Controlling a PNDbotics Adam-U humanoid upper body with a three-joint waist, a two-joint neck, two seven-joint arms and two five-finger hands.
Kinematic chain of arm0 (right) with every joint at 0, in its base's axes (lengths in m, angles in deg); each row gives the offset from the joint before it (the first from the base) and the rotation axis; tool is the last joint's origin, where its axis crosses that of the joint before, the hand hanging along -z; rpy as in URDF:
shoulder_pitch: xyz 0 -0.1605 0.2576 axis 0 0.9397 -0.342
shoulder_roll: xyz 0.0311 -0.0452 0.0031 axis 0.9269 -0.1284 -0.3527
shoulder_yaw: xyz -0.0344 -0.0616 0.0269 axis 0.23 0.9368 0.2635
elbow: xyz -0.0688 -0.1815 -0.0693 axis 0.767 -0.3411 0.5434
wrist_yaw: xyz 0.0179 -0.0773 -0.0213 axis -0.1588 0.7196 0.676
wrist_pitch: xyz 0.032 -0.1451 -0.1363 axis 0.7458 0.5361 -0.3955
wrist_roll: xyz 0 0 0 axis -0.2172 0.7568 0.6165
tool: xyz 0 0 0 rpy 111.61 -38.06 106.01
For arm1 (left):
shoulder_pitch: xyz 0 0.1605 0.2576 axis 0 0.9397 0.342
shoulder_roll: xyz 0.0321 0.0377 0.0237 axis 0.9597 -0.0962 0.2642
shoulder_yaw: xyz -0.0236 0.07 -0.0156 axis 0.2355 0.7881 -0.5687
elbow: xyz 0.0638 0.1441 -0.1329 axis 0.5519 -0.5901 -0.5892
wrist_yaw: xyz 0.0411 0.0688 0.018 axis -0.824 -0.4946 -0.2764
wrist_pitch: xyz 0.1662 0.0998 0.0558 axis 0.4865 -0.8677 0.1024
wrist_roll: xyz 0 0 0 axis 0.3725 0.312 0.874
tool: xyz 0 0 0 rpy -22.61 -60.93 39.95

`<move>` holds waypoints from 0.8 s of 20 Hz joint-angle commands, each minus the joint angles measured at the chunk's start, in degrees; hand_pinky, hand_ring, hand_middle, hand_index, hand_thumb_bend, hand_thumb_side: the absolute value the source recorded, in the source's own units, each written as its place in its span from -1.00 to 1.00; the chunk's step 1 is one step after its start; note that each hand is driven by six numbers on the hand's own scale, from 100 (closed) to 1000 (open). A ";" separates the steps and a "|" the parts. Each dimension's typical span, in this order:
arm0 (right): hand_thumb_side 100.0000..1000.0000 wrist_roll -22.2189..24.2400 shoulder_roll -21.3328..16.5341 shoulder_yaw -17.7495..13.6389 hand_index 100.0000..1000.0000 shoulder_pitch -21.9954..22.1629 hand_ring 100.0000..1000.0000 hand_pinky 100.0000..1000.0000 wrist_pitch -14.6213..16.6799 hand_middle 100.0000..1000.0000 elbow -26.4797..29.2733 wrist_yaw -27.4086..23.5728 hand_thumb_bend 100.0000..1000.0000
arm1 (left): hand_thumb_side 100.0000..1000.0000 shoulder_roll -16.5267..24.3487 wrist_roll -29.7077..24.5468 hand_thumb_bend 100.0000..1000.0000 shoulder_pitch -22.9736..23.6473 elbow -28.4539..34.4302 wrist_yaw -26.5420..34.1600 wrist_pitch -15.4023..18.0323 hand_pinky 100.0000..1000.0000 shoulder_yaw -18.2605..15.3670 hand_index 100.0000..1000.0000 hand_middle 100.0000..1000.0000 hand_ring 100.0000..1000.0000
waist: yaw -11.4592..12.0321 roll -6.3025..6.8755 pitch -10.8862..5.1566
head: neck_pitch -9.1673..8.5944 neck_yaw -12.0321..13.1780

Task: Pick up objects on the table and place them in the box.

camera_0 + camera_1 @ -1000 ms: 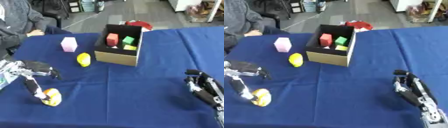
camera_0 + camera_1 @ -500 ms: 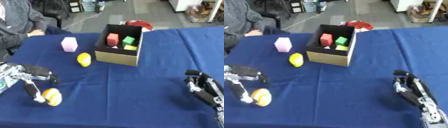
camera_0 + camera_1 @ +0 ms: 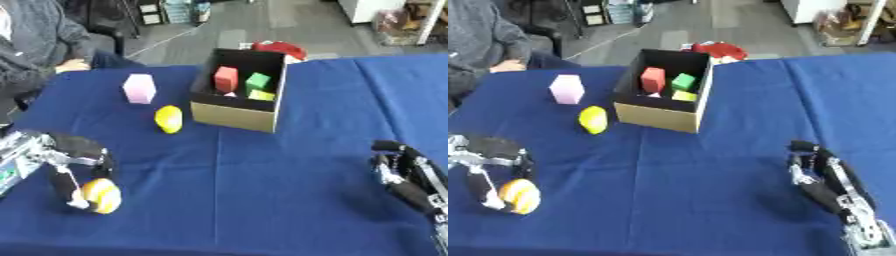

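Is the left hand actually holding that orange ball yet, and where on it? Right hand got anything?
The left hand has fingers down around the orange ball, touching its left side while it sits on the table; whether it is gripped cannot be told. The right hand holds nothing.

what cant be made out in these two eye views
- Left hand: whether its fingers hold or only touch the orange and yellow ball; too blurred.
- Box: floor nearest the camera, hidden by its front wall.
- Red thing behind the box: mostly hidden.
- Right hand: wrist cut off by the bottom edge.
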 commanded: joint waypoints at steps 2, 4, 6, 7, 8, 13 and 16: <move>-0.54 -0.12 -1.14 -0.06 0.58 -0.61 0.28 0.48 -0.13 0.42 0.44 0.19 -1.00 | -0.63 1.02 -20.01 -0.42 -1.12 -0.63 -0.09 20.13 -0.07 -1.99 0.04 -0.31 -0.29 | 0.05 0.50 -1.35 | 0.21 0.17; -0.54 -0.15 -1.16 -0.11 0.58 -0.61 0.28 0.48 -0.12 0.42 0.40 0.20 -1.00 | -0.62 0.99 -20.01 -0.46 -1.42 -0.83 0.33 19.86 -0.16 -2.69 -0.05 -0.41 -0.37 | 0.07 0.46 -1.33 | 0.21 0.21; -0.54 -0.22 -1.18 -0.17 0.58 -0.60 0.28 0.48 -0.12 0.42 0.36 0.20 -1.00 | -0.58 1.14 -20.01 -0.46 -2.07 -0.45 0.85 19.23 -0.21 -3.75 -0.11 -0.46 -0.42 | 0.15 0.45 -1.34 | 0.21 0.25; -0.54 -0.24 -1.18 -0.19 0.58 -0.58 0.28 0.48 -0.12 0.42 0.35 0.21 -1.00 | -0.56 1.23 -20.01 -0.45 -2.51 -0.03 1.21 18.77 -0.21 -4.46 -0.11 -0.46 -0.42 | 0.19 0.44 -1.36 | 0.21 0.23; -0.54 -0.25 -1.18 -0.20 0.58 -0.53 0.28 0.48 -0.12 0.42 0.32 0.21 -1.00 | -0.54 1.24 -20.01 -0.43 -3.10 0.46 1.55 18.26 -0.21 -5.25 -0.11 -0.46 -0.42 | 0.23 0.44 -1.40 | 0.21 0.21; -0.55 -0.36 -1.09 -0.31 0.58 -0.26 0.28 0.48 -0.17 0.42 0.18 0.22 -1.00 | -0.41 -0.56 -20.01 -0.43 -9.29 3.86 3.48 14.62 -0.18 -11.20 -0.10 -0.44 -0.40 | 0.18 0.27 -1.61 | 0.21 -0.04; -0.56 -0.41 -0.90 -0.25 0.58 -0.14 0.28 0.48 -0.23 0.42 0.09 0.15 -1.00 | -0.41 -4.73 -20.01 -0.47 -15.04 5.80 3.81 10.96 -0.15 -15.75 -0.08 -0.43 -0.37 | 0.05 0.06 -1.72 | 0.21 -0.14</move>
